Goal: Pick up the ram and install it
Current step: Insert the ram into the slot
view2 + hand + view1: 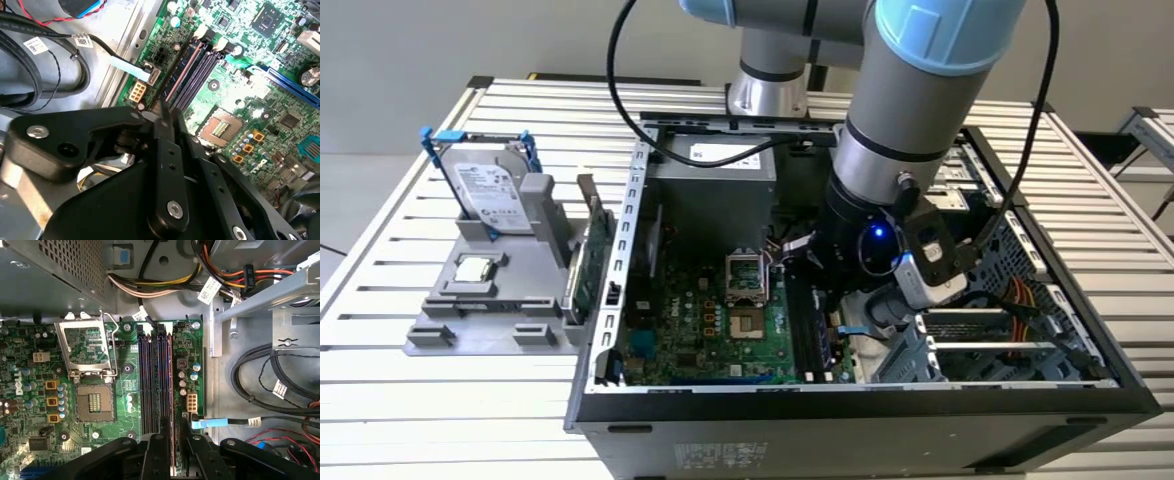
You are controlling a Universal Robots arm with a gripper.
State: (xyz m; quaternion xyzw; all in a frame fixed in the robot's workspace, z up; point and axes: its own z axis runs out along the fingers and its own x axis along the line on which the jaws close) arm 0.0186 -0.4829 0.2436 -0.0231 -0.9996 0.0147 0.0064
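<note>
Open computer case (pixel 720 405) on bench (pixel 400 250): motherboard (pixel 707 320) with empty processor socket (pixel 94 405). Pincer (pixel 167 427) lowered inside, open around ram (pixel 171 390), standing edge-down in outermost memory slot. Grey tray (pixel 480 310) near bench edge: hard drive (pixel 491 195), processor chip (pixel 478 266).

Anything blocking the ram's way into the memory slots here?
Nothing visible does. In the first wrist view the ram stands edge-on, right along the outermost slot, beside the bare slots. The flat cable lies off to the side, past the board's edge.
</note>
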